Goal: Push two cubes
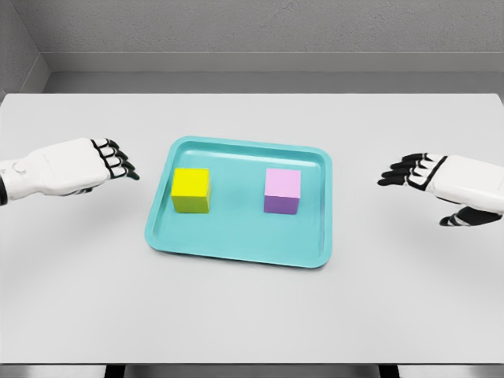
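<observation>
A yellow cube (191, 190) sits in the left half of a teal tray (236, 246), and a pink cube (283, 190) sits in the right half, a cube's width or more apart. My left hand (118, 163) hovers over the table left of the tray, fingers extended toward the yellow cube and holding nothing. My right hand (405, 173) hovers right of the tray, its black-tipped fingers relaxed and pointing toward the pink cube, thumb (458, 220) lower down. Neither hand touches the tray or a cube.
The tray lies in the middle of a white table (252, 323). A grey wall runs behind the table's far edge. The table's front edge shows at the bottom of the picture.
</observation>
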